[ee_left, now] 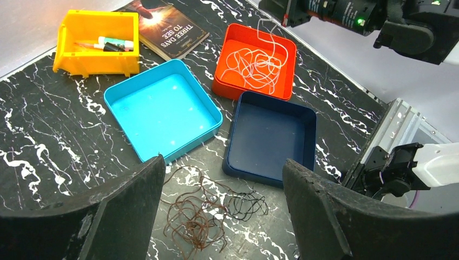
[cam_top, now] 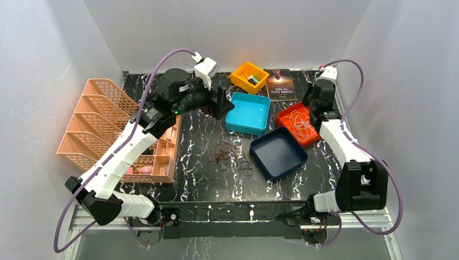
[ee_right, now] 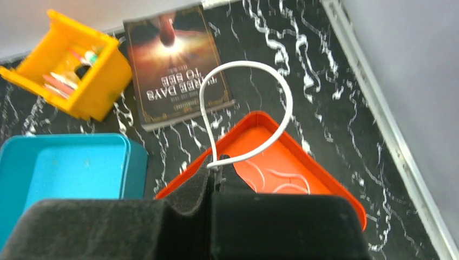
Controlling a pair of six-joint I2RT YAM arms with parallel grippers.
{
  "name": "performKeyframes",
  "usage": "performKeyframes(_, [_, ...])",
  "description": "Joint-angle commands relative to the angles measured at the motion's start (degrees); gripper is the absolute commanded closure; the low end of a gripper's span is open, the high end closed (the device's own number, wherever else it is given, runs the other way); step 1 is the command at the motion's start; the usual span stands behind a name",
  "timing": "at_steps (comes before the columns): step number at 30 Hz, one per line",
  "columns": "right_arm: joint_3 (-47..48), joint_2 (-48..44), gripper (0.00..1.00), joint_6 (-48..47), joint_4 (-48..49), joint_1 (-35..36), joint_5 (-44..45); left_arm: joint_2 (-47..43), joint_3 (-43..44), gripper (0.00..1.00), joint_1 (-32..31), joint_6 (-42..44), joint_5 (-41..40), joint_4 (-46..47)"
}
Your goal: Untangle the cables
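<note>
A loose clump of reddish-brown cable [ee_left: 189, 216] lies on the black marble table, its right side tangled with a smaller black cable [ee_left: 246, 206]; in the top view the clump [cam_top: 224, 154] sits mid-table. My left gripper [ee_left: 223, 168] hangs open well above it, with nothing between its fingers. The white cable [ee_left: 254, 62] lies coiled in the orange tray [ee_left: 222, 86]. My right gripper [ee_right: 216, 168] is shut on one loop of the white cable [ee_right: 246, 114], which arches up over the orange tray [ee_right: 325, 179].
A light blue tray [cam_top: 249, 114] sits behind the clump and a dark blue tray [cam_top: 279, 154] right of it, both without cables. At the back stand a yellow bin [cam_top: 241, 76] holding small items and a book [cam_top: 280, 85]. A peach organizer [cam_top: 108, 124] fills the left side.
</note>
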Motion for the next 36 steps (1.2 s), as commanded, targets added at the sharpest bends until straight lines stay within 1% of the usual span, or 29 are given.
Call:
performKeyframes(1, [-2.45, 0.58, 1.0, 3.8, 1.65, -0.59, -1.08, 0.05, -0.85, 0.22, 0.05, -0.32, 1.72, 0.52])
performKeyframes(14, [-4.54, 9.41, 1.0, 8.5, 1.09, -3.2, -3.38, -1.28, -3.08, 0.21, 0.05, -0.91, 1.13, 0.53])
performKeyframes(20, [-5.38, 12.9, 0.95, 9.91, 1.36, -3.8, -4.96, -1.28, -3.46, 0.21, 0.05, -1.15, 1.23, 0.51])
performKeyframes(22, [-5.41, 13.86, 0.91, 10.24, 1.22, -3.89, -5.72, -1.28, -3.56, 0.21, 0.05, -1.2, 1.23, 0.53])
performKeyframes(26, [-5.0, 14.57, 0.77, 10.47, 0.69, -4.02, -6.27, -1.26, -3.98, 0.21, 0.01, -1.15, 1.08, 0.53])
performKeyframes(29, [-4.75, 13.15, 0.66, 10.45, 0.17, -4.03, -5.68, -1.45, -4.35, 0.21, 0.05, -1.12, 0.64, 0.54])
performKeyframes(33, [-3.91, 10.07, 0.56, 9.71, -1.1, -4.02, -4.48, -1.22, -4.39, 0.21, 0.05, -0.99, 0.44, 0.53])
performKeyframes(36, [-3.91, 6.89, 0.43, 9.06, -1.67, -3.98, -3.44, -0.87, -4.28, 0.2, 0.07, -1.12, 0.51, 0.68])
